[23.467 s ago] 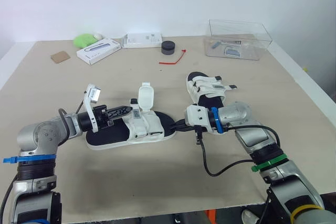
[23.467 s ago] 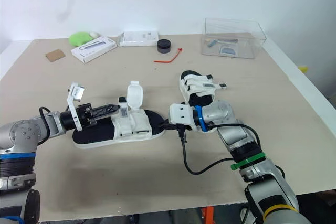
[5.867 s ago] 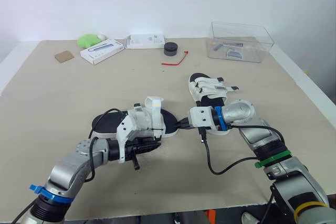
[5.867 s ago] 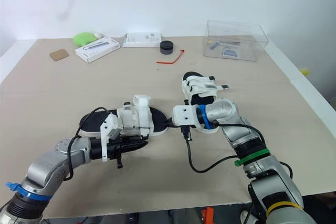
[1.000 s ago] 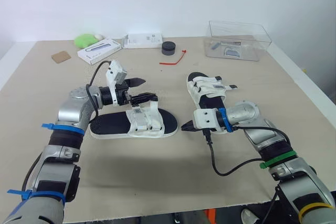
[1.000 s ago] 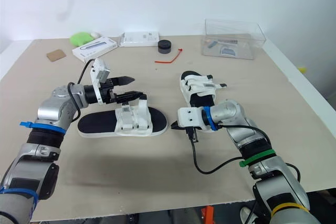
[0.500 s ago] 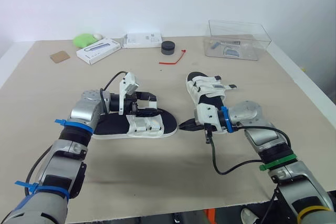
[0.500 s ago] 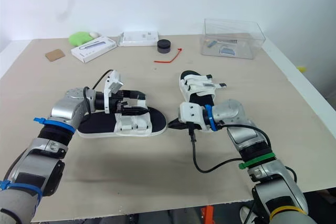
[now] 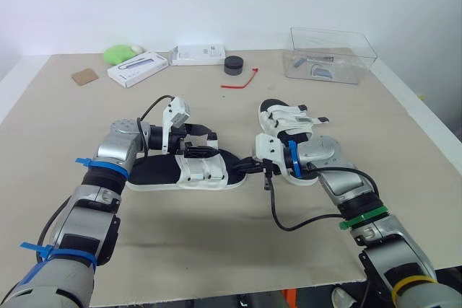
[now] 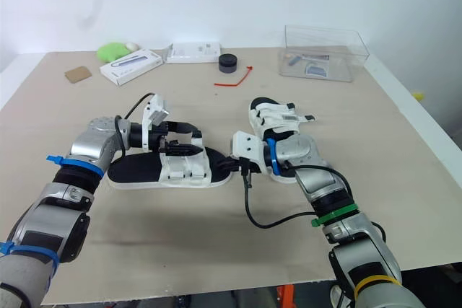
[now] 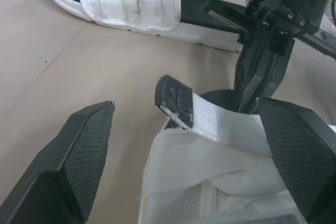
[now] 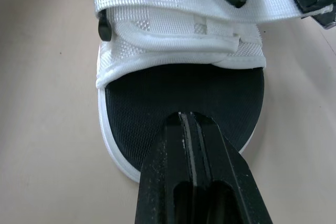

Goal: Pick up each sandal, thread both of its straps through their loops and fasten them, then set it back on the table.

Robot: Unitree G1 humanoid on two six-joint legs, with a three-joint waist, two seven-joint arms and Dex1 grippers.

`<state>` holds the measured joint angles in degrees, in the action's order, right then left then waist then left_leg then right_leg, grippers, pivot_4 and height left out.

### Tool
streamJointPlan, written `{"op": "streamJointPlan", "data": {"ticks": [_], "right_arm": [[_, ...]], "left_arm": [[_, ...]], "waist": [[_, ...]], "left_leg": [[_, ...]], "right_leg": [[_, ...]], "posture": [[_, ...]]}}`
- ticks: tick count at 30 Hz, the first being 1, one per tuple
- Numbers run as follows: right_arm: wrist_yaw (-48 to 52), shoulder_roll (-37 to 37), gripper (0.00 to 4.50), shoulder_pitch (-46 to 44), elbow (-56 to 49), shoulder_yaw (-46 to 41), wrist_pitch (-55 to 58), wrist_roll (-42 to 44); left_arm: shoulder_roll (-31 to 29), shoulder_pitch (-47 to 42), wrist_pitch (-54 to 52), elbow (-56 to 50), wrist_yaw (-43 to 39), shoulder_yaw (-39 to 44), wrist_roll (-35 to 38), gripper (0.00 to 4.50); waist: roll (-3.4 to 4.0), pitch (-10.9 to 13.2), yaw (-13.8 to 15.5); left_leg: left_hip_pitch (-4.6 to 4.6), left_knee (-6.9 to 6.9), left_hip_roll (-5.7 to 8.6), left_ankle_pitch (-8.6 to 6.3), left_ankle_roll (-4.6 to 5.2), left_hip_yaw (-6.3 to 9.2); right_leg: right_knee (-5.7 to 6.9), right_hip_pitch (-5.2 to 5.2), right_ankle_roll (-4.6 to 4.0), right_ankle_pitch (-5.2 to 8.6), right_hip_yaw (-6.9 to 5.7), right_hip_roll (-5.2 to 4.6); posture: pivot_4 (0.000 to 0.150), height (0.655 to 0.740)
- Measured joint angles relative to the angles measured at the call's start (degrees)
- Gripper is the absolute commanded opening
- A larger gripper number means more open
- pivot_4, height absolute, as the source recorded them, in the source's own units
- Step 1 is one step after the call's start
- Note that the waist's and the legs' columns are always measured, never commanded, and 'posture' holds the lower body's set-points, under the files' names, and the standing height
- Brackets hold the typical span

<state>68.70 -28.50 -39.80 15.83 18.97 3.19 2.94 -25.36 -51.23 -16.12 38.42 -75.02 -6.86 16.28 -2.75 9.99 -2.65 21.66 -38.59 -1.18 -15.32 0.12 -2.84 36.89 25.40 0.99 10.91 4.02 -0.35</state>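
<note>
Left sandal (image 9: 155, 171): it lies flat on the desk (image 9: 216, 250), left of centre, between your 2 claws.
Long axis: it runs left to right; the strapped end is to the right and the bare black footbed to the left.
Right sandal (image 9: 289, 120): it is just right of centre, its long axis running far to near, with 1 strap tip sticking out to its right.
Left claw (image 9: 206, 144): its fingers are wide apart over the left sandal's straps. In your left wrist view a white strap (image 11: 210, 129) with a dark tip stands between them, clamped by neither.
Right claw (image 9: 242, 167): its fingers are pressed together, tips at the right end of the left sandal's sole.
In the way: your right wrist lies across the near end of the right sandal, and its black cable (image 9: 289, 218) loops on the desk just near of that.
Far left: a green lump (image 9: 119, 54), a brown card (image 9: 85, 76) and a white box (image 9: 137, 68) sit well apart from both sandals.
Far centre: you have a second white box (image 9: 198, 55), a black puck (image 9: 233, 66) and a red tie (image 9: 240, 81).
Container: a clear box (image 9: 332, 55) sits at the far right. It holds a few small pieces, some blue, too small for you to name.
</note>
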Motion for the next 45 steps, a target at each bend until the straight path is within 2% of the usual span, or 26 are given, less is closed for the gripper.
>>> {"op": "streamJointPlan", "data": {"ticks": [7,11,13,16,22,25,27,28,32,39,45], "right_arm": [[0.1,-0.1,0.00,0.0,0.0,0.3,-1.3,-1.0],[0.1,-0.1,0.00,0.0,0.2,0.4,-2.4,-1.3],[0.1,-0.1,0.00,0.0,0.2,0.5,-3.0,-1.6],[0.1,-0.2,0.00,0.0,0.2,0.5,-3.3,-1.8],[0.1,-0.4,0.00,0.0,0.2,0.5,-3.5,-2.0],[0.1,-0.4,0.00,0.0,0.2,0.5,-3.8,-2.1],[0.1,-0.4,0.00,0.0,0.2,0.5,-3.9,-2.2],[0.1,-0.4,0.00,0.0,0.2,0.5,-4.0,-2.3],[0.1,-0.4,0.00,0.0,0.2,0.5,-4.5,-2.5],[0.0,-0.4,0.00,0.0,0.2,0.5,-4.7,-2.7],[0.1,-0.6,0.00,0.0,0.2,0.6,-5.2,-2.8]], "left_arm": [[0.0,-4.0,-3.1,-0.5,2.0,5.8,3.8,4.44],[0.0,-5.1,-13.3,-2.6,-0.5,6.1,6.7,4.44],[-0.6,-4.7,-16.7,-2.9,-2.1,3.7,6.2,4.44],[-1.1,-3.2,-16.2,-2.7,-2.4,0.3,2.9,4.44],[-0.4,-3.1,-15.1,0.8,-1.7,-1.2,0.3,4.44],[0.8,-3.6,-15.0,2.3,-1.5,-1.3,-0.1,3.55],[1.4,-4.4,-14.9,3.2,-1.4,-1.1,-0.1,2.44],[1.4,-4.7,-14.9,3.4,-1.4,-1.1,-0.1,2.07],[1.5,-4.9,-14.9,3.4,-1.7,-1.0,-0.1,0.06],[0.4,-4.9,-15.8,2.1,-3.6,0.5,1.1,0.06],[-2.4,-3.3,-21.5,-3.1,-5.4,1.3,3.8,0.06]], "waist": [[0.00,0.0,0.0],[0.00,0.0,0.0],[0.00,0.0,-0.1],[0.00,0.0,0.0],[0.00,0.0,0.0],[0.00,0.0,0.0],[0.00,0.0,0.0],[0.00,0.0,0.0],[0.00,0.0,0.0],[0.00,0.0,0.0],[0.00,0.0,-0.1]], "left_leg": [[0.01,-0.02,0.01,0.00,0.00,0.01],[0.00,-0.01,0.00,-0.01,-0.01,0.02],[0.00,-0.01,0.00,-0.01,-0.01,0.02],[-0.01,-0.01,-0.01,-0.01,-0.01,0.02],[-0.01,-0.02,0.00,-0.01,-0.02,0.01],[0.00,-0.03,0.00,-0.01,-0.02,0.01],[-0.01,-0.03,0.00,-0.01,-0.02,0.01],[-0.01,-0.03,0.00,-0.01,-0.02,0.01],[-0.01,-0.02,0.00,-0.01,-0.02,0.01],[-0.01,-0.03,0.00,-0.01,-0.02,0.01],[-0.01,-0.03,-0.01,-0.01,-0.02,0.03]], "right_leg": [[0.00,-0.01,0.04,0.02,-0.01,-0.01],[0.01,-0.01,0.05,0.03,-0.02,0.03],[0.01,-0.01,0.05,0.03,-0.01,0.04],[0.01,-0.01,0.03,0.02,-0.01,0.04],[0.02,-0.01,0.03,0.02,-0.01,0.02],[0.02,-0.01,0.03,0.02,-0.01,0.02],[0.02,-0.01,0.03,0.02,-0.01,0.02],[0.02,-0.01,0.03,0.02,-0.01,0.02],[0.02,-0.01,0.03,0.02,0.00,0.02],[0.03,-0.01,0.03,0.02,0.00,0.03],[0.04,0.00,0.03,0.02,0.01,0.02]], "posture": [[0.150,0.7400],[0.150,0.7400],[0.150,0.7400],[0.150,0.7400],[0.150,0.7400],[0.150,0.7400],[0.150,0.7400],[0.150,0.7400],[0.150,0.7400],[0.150,0.7400],[0.150,0.7400]]}}
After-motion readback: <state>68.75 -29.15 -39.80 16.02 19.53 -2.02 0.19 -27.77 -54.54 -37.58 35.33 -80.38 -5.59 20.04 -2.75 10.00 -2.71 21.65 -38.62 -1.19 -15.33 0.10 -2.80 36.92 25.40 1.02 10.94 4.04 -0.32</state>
